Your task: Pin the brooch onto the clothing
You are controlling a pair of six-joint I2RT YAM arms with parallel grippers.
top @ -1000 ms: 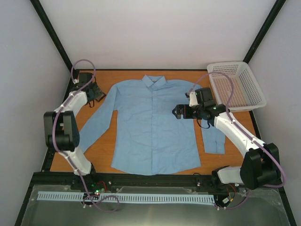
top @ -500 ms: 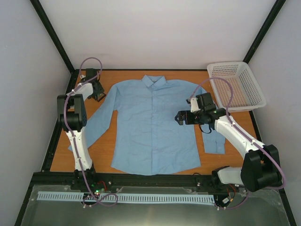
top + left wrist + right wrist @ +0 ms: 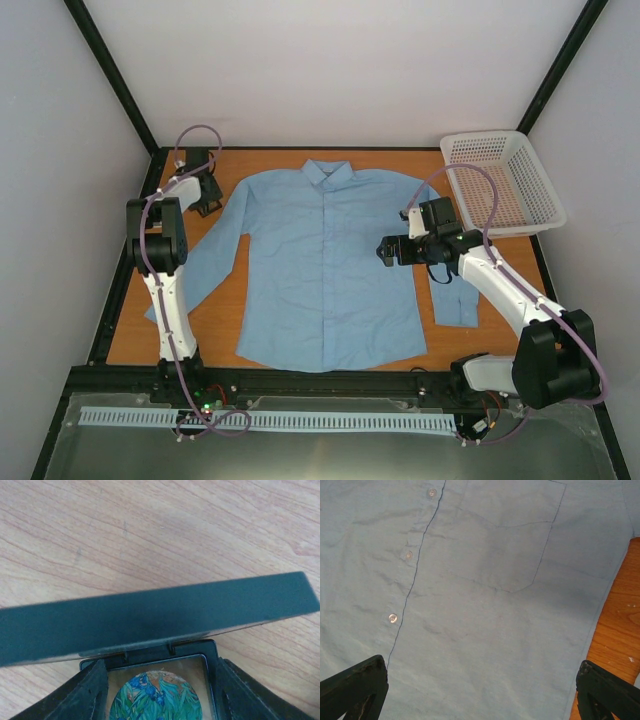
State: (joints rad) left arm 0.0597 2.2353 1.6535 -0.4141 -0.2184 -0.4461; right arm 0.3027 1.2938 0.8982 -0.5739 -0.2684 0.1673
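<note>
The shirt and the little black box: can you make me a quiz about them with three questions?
1. True or false: the brooch is already pinned on the shirt.
2. Where is the white basket? A: at the far right corner. B: lying on the shirt. C: next to the left arm's base.
3. Fill in: in the right wrist view, the shape stitched beside the buttons is a ____.

Key
1. False: it lies inside the open black box.
2. A.
3. pocket.
</note>
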